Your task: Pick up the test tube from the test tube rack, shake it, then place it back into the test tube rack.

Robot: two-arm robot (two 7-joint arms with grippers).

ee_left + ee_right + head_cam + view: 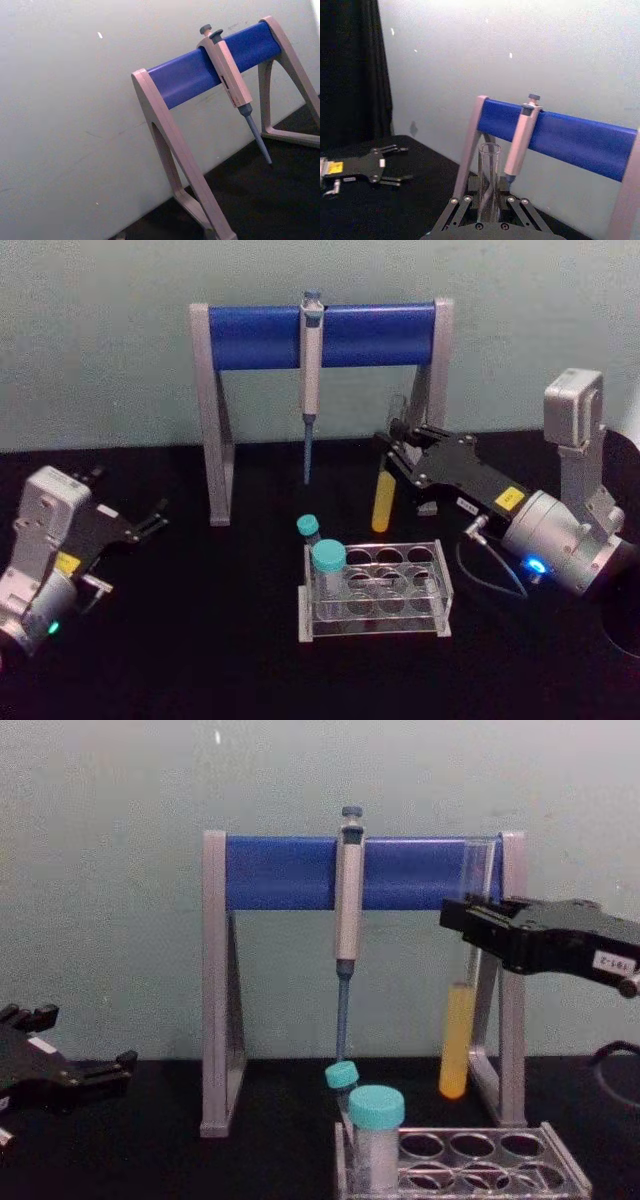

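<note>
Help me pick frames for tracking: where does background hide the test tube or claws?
Head view: the test tube shows mainly by its yellow liquid below the right claw; the left claw blends into the black table. Chest view: the tube's clear top is faint before the blue bar. Right wrist view: the glass is nearly transparent.

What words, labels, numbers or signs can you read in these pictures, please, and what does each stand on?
Nothing reads for certain.
On the right gripper, which holds the test tube, a white label: dark characters, too blurred.
On its body, a yellow sticker: too small.
On the left gripper, a second yellow sticker: too small.
On the pipette: small marks, unreadable.
</note>
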